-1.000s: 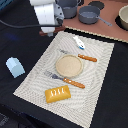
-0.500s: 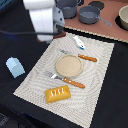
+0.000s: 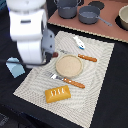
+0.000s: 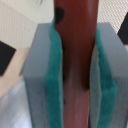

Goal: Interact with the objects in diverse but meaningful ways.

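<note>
My arm (image 3: 29,32) stands over the striped placemat (image 3: 100,65). Beside it lies the round wooden plate (image 3: 68,65); the bread loaf (image 3: 57,93) lies nearer the mat's edge, apart. My gripper (image 4: 76,75) is pinched on the reddish-brown sausage (image 4: 76,45), clamped between both green pads (image 4: 54,70).

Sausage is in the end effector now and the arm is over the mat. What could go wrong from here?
1. The sausage is pinched between the green pads with much of it sticking out, so it may pivot or slip during a fast move.
2. The arm hides part of the placemat in the exterior view, so a low pass might clip the plate, the fork or the blue carton.
</note>
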Tool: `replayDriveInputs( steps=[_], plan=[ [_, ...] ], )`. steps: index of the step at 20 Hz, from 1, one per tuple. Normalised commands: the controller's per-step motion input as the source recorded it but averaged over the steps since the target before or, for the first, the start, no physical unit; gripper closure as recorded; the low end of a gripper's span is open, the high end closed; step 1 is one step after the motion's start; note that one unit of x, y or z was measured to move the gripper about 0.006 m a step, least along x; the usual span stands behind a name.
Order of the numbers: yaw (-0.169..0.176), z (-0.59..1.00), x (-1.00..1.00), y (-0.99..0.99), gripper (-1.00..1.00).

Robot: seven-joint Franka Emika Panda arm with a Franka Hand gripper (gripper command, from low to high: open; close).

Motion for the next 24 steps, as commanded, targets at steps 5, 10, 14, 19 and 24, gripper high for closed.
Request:
replayDriveInputs(
  steps=[5, 10, 14, 19, 24],
  plan=[
    [0.0, -0.31, 0.37, -0.22, 1.0],
    [0.001, -0.34, 0.19, -0.1, 1.0],
    [0.016, -0.44, 0.0, -0.24, 1.0],
    [0.022, -0.37, -0.12, -0.23, 1.0],
    [0.013, 0.06, 0.17, -0.05, -1.0]
  ],
)
